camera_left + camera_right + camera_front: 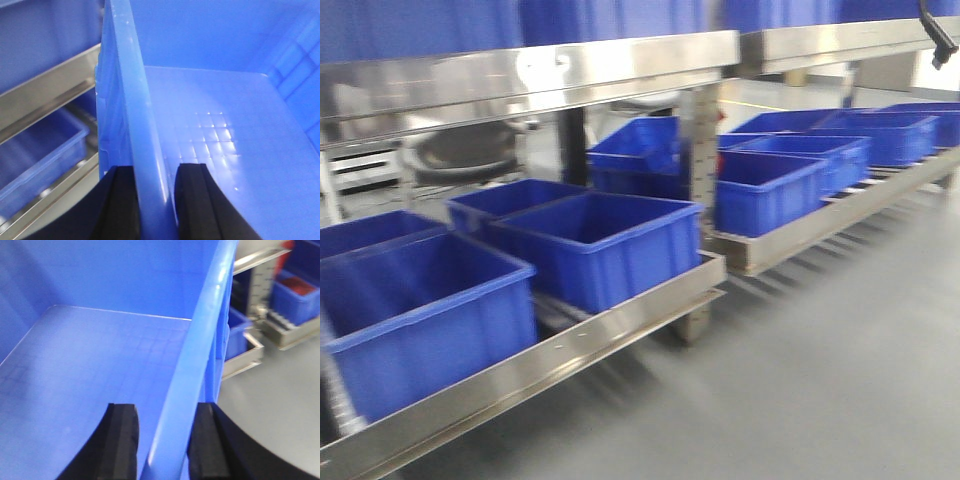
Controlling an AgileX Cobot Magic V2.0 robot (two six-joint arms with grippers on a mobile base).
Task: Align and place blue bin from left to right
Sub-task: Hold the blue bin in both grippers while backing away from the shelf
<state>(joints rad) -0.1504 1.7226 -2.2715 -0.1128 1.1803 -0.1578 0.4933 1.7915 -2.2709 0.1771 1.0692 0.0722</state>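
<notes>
Steel racks [620, 65] line grey floor [820, 380]; we find left gripper [156, 167] and right gripper [164, 407] clamped on opposite walls of blue bin [220, 125].

Left gripper [156, 170]: is showing two matte black left fingers [120, 205], sitting at 7 and 5 o'clock in its wrist view.
Finger shape: each is bulging outward along its outer edge, running straight on its inner face and ending in a squared tip.
Right gripper [164, 410]: is showing matching black right fingers [122, 445], looking faintly grainy.
Front view: a thin black piece [940, 35] is poking in at 1 o'clock; its identity is unclear.
</notes>
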